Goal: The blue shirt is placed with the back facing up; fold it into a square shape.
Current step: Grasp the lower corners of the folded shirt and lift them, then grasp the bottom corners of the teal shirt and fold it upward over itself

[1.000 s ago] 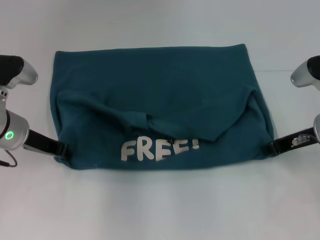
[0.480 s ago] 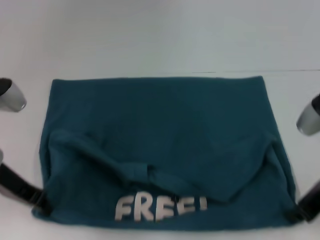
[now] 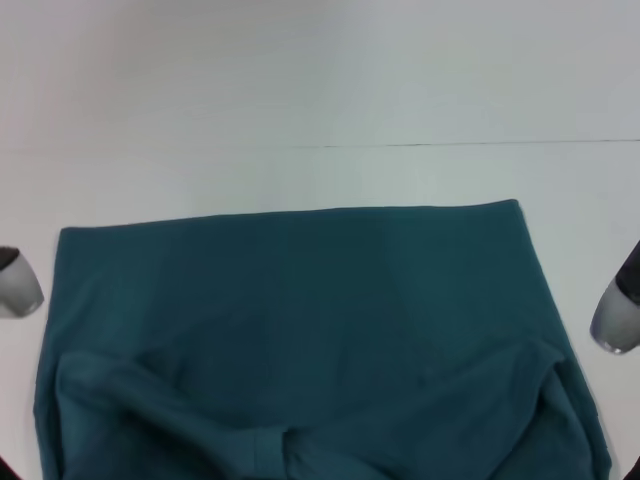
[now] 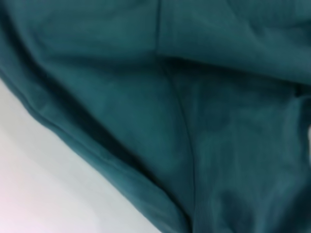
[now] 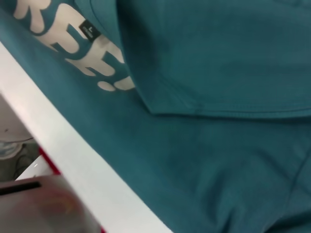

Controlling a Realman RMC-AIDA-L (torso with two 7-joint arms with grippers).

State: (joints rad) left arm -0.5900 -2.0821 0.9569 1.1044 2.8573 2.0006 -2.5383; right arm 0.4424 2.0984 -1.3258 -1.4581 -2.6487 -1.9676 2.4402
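The blue shirt (image 3: 300,320) lies on the white table (image 3: 300,90), its straight far edge across the middle of the head view and its near part cut off by the bottom of that view. Sleeves and upper part are folded onto it in a bunched flap (image 3: 260,450). The left wrist view is filled with its fabric (image 4: 204,126) and a hem. The right wrist view shows the shirt (image 5: 218,73) with white "FREE!" lettering (image 5: 87,53) partly under the folded flap. Neither gripper shows; only grey arm parts appear at the left (image 3: 18,285) and right (image 3: 618,320) edges.
The white table stretches far behind the shirt, with a thin seam line (image 3: 450,145) across it. In the right wrist view the table's front edge (image 5: 58,131) runs close beside the shirt, with floor clutter and a red strip (image 5: 48,165) beyond it.
The shirt has slid toward me: its far edge moved down the head view, and the lettering and both grippers at its near corners dropped out of the bottom of the view.
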